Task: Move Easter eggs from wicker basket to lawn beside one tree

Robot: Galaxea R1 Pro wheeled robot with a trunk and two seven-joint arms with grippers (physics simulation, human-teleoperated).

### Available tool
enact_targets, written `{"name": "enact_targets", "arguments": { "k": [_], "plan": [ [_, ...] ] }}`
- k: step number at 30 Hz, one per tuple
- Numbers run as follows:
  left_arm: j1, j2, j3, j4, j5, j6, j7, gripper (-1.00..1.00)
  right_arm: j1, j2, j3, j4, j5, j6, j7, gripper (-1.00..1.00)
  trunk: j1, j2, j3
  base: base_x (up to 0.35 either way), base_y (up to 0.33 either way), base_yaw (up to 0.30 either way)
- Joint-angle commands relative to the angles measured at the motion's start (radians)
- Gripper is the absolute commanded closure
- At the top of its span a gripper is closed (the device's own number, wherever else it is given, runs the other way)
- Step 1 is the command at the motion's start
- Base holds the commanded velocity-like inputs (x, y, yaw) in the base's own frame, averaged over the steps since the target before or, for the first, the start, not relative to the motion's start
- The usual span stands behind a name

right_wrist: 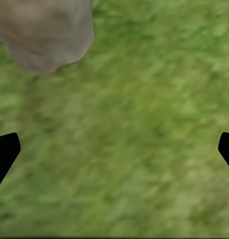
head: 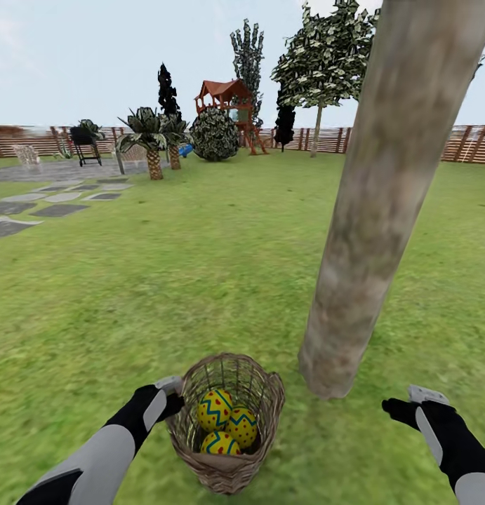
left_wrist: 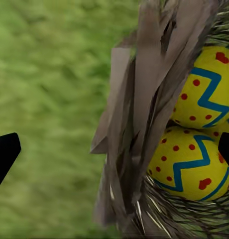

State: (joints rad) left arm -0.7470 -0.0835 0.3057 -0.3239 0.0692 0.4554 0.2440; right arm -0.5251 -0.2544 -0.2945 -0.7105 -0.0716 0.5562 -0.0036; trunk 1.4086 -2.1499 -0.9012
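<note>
Three eggs (head: 227, 423) sit in one basket (head: 228, 466) on the lawn (head: 200, 280), just beside one thick tree trunk (head: 368, 231). Left gripper (head: 173, 396) at the basket's rim, fingers spread astride its wall. Right gripper (head: 400, 407) low over grass, fingers spread, holding nothing.

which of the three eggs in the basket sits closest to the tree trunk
The rightmost Easter egg, on the side of the wicker basket facing the tree trunk. The other two lie farther left, toward the left pincer.
</note>
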Motion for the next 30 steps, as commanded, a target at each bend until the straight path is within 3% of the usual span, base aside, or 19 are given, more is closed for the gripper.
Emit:
{"name": "enact_targets", "arguments": {
  "k": [1,3,4,8,10,11,12,15,17,22,27,30],
  "plan": [
    [0.0,0.001,0.002,-0.004,0.008,0.005,0.006,-1.0,0.002,0.001,-0.001,-0.001,-0.008,0.008,0.0,-1.0,-0.004,0.007,0.002,0.0,0.0,0.0],
    [-0.001,0.008,0.004,-0.013,0.009,0.006,0.006,-1.0,0.008,0.002,0.005,0.01,-0.008,0.015,0.013,-1.0,-0.012,0.021,0.009,0.0,0.0,0.0],
    [-0.001,0.01,0.005,-0.022,0.01,0.006,0.007,-1.0,0.009,0.007,0.032,0.028,-0.007,0.017,0.036,-1.0,-0.016,0.028,0.012,0.0,0.0,0.0],
    [-0.002,0.011,0.008,-0.081,0.011,0.007,0.007,-1.0,0.011,0.036,0.271,0.064,-0.012,0.022,0.092,-1.0,-0.031,0.056,0.024,0.0,0.0,0.0],
    [-0.002,0.011,0.009,-0.119,0.035,0.008,0.008,-1.0,0.011,0.06,0.316,0.068,-0.015,0.024,0.094,-1.0,-0.035,0.063,0.027,0.0,0.0,0.0],
    [-0.002,0.012,0.008,-0.141,0.076,0.016,0.008,-1.0,0.011,0.077,0.327,0.07,-0.015,0.024,0.095,-1.0,-0.035,0.063,0.027,0.0,0.0,0.0],
    [-0.001,0.013,0.008,-0.148,0.093,0.023,0.008,-1.0,0.011,0.082,0.33,0.069,-0.015,0.025,0.095,-1.0,-0.035,0.063,0.027,0.0,0.0,0.0],
    [-0.001,0.027,0.007,-0.2,0.213,0.103,0.008,-1.0,0.011,0.12,0.338,0.069,-0.011,0.025,0.093,-1.0,-0.035,0.063,0.027,0.0,0.0,0.0],
    [0.0,0.036,0.005,-0.258,0.257,0.132,0.008,-1.0,0.011,0.141,0.341,0.061,-0.006,0.051,0.089,-1.0,-0.035,0.063,0.027,0.0,0.0,0.075],
    [0.0,0.043,0.007,-0.305,0.272,0.142,0.009,-1.0,0.011,0.151,0.342,0.027,-0.002,0.141,0.089,-1.0,-0.035,0.063,0.027,0.0,0.0,0.249],
    [0.0,0.045,0.007,-0.324,0.273,0.132,0.01,-1.0,0.011,0.155,0.341,-0.073,-0.011,0.152,0.09,-1.0,-0.035,0.063,0.027,0.0,0.0,0.294],
    [0.0,0.052,0.007,-0.364,0.273,0.134,0.011,-1.0,0.011,0.188,0.341,-0.105,-0.009,0.156,0.09,-1.0,-0.035,0.063,0.027,0.0,0.0,0.296]
  ]
}}
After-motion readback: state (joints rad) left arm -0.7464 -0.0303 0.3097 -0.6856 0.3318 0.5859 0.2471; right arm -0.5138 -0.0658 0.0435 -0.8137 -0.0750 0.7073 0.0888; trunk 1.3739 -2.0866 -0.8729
